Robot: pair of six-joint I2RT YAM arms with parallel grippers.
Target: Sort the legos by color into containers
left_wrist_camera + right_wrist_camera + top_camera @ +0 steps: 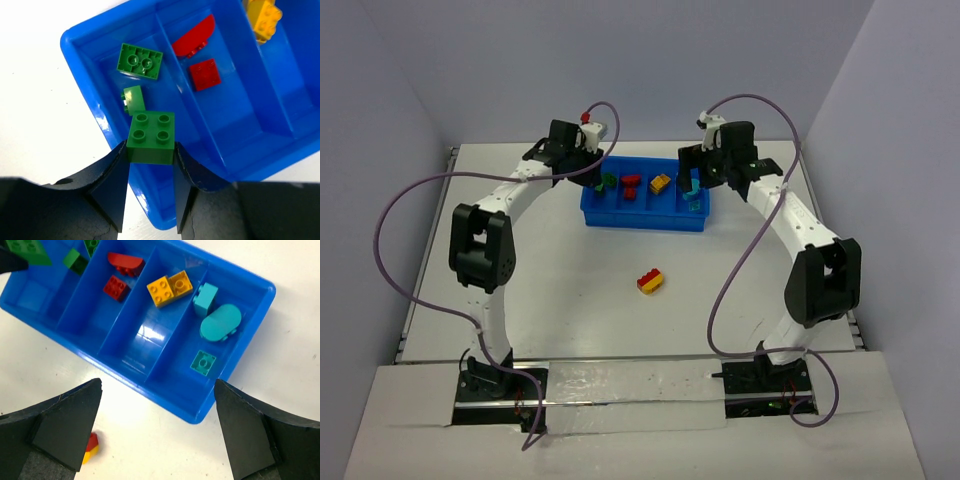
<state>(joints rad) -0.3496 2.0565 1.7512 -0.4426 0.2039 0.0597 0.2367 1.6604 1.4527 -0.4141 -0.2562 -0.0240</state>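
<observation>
Left wrist view: left gripper (150,152) pinches green lego (151,136) over tray (82,60) (right gripper (157,390) spread).

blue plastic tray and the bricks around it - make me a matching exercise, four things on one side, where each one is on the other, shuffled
1 square green plastic brick
2 two yellow plastic bricks
3 joined red-and-yellow brick
4 oval teal plastic piece

a on the white table, outside the blue plastic tray
b tray's rightmost compartment, top view
c gripped by the left gripper
d tray's second compartment from the right, top view

Pairs: 1-c, 2-d, 3-a, 4-b
</observation>
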